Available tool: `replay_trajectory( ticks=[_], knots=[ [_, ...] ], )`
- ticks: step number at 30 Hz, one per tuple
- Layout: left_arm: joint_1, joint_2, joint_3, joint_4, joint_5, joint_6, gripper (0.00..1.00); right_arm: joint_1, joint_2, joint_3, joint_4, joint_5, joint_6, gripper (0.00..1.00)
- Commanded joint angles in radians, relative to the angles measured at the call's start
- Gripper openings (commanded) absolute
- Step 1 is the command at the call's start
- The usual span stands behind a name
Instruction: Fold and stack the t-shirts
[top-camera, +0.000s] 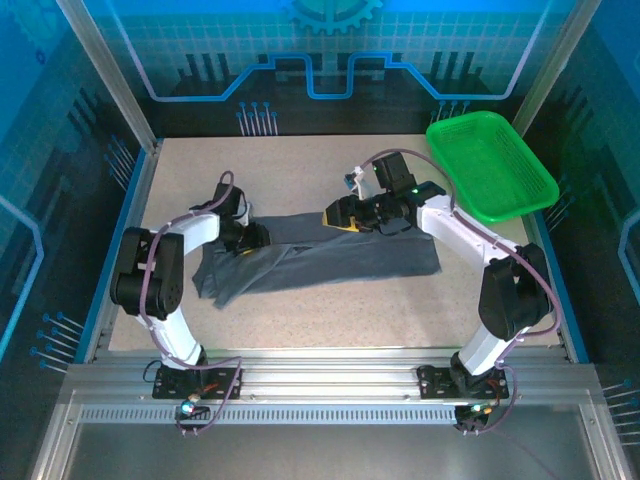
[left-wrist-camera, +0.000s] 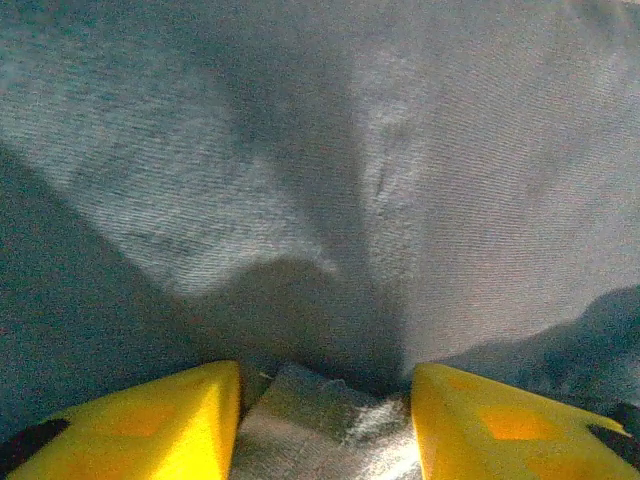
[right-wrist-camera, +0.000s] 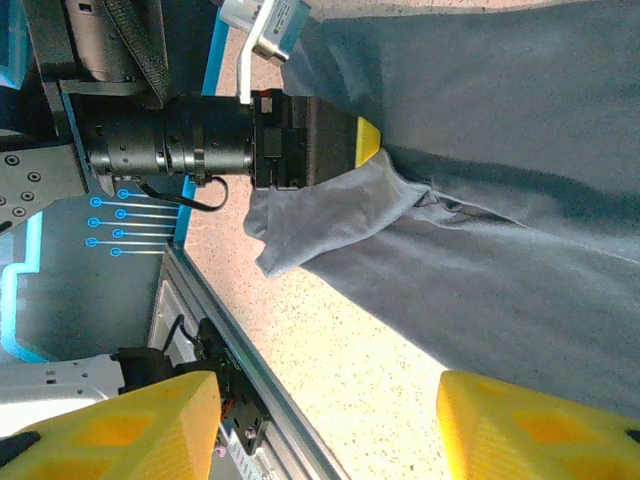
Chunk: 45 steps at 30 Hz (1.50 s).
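T-shirt (top-camera: 330, 262): a plain slate-grey garment is laid lengthwise across the middle of the table (top-camera: 330, 315), its left end rumpled and its right end flat and squared.
Overhead view: the whole outline of the garment is given, together with both arms bent inward over it.
Left gripper (top-camera: 252, 238): it is set low on the left end of the t-shirt, near the far edge of the cloth.
Left wrist view: the yellow fingers (left-wrist-camera: 170, 420) are closing on a bunched fold of the t-shirt (left-wrist-camera: 400, 150), and creases are seen running from the fold into the cloth beyond. The weave is resolved here.
Right gripper (top-camera: 338, 216): it is held above the far edge of the t-shirt, near its middle, and is pointed toward the left arm.
Right wrist view: the right gripper (right-wrist-camera: 330, 400) is seen with its fingers well apart and nothing between them. The speckled table (right-wrist-camera: 330, 310) and the t-shirt (right-wrist-camera: 520, 200) lie below. The left gripper (right-wrist-camera: 365, 145) is seen from the side, with a flap of cloth drawn up to its yellow tip and a shadow cast beneath.
Green basket (top-camera: 490, 165): it is placed at the far right corner, apart from the t-shirt.
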Motion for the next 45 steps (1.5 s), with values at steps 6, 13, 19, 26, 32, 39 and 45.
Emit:
replay_trajectory(
  ticks=[6, 13, 19, 26, 32, 39, 45],
  knots=[
    [-0.030, -0.087, -0.048, -0.025, -0.010, -0.047, 0.24, 0.015, 0.007, 0.002, 0.027, -0.020, 0.005, 0.60],
    [-0.046, -0.157, -0.076, -0.040, -0.020, -0.070, 0.12, 0.015, 0.010, 0.003, 0.027, -0.021, 0.006, 0.59],
    [-0.065, -0.208, -0.065, -0.108, -0.044, -0.120, 0.03, 0.015, 0.010, -0.004, 0.029, -0.016, 0.008, 0.59],
    [-0.135, -0.253, -0.096, -0.237, -0.029, -0.325, 0.03, 0.010, 0.012, -0.007, 0.025, -0.012, 0.002, 0.58],
    [-0.220, -0.289, -0.165, -0.214, 0.001, -0.557, 0.12, 0.006, 0.017, -0.008, 0.027, -0.012, 0.001, 0.58],
    [-0.295, -0.245, -0.234, -0.036, 0.108, -0.829, 0.44, 0.001, 0.021, -0.016, 0.018, -0.008, -0.006, 0.57],
    [-0.286, -0.324, -0.191, -0.049, 0.118, -0.838, 0.45, -0.006, 0.009, -0.033, 0.016, -0.004, -0.009, 0.57]
  ],
)
